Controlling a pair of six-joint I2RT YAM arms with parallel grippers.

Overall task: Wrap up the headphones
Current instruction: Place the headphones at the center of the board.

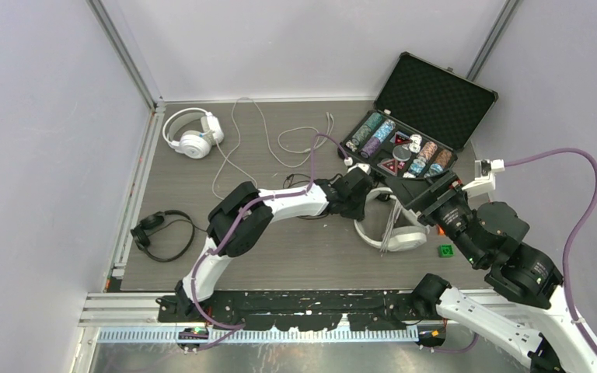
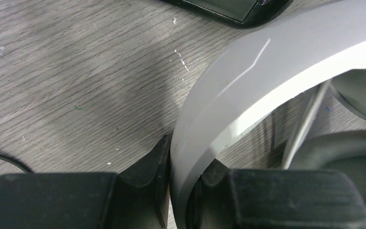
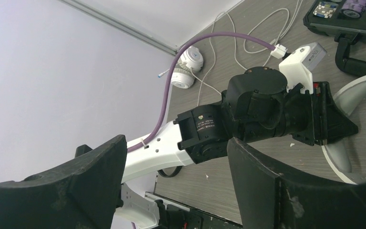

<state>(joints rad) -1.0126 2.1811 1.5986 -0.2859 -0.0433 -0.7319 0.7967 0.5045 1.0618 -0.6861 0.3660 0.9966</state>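
- The right end effector point(image 3: 177, 152) holds its fingers point(image 3: 90, 186) wide apart.
- Past them, the left arm point(image 3: 248, 109) — purple cable point(image 3: 171, 81) looped above — has the left end effector point(image 3: 348, 126) against a white headband point(image 3: 362, 88).
- Another white headset point(image 3: 186, 71) lies near the wall.

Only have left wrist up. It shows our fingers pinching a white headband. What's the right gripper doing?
Observer: The right gripper is open and holds nothing. It sits high above the right side of the white headset that the left gripper clamps.
Operator: Any other headsets out there?
Observer: Two. A second white headset lies near the far left corner of the table, and a black headset lies at its left edge. Both are apart from the arms.
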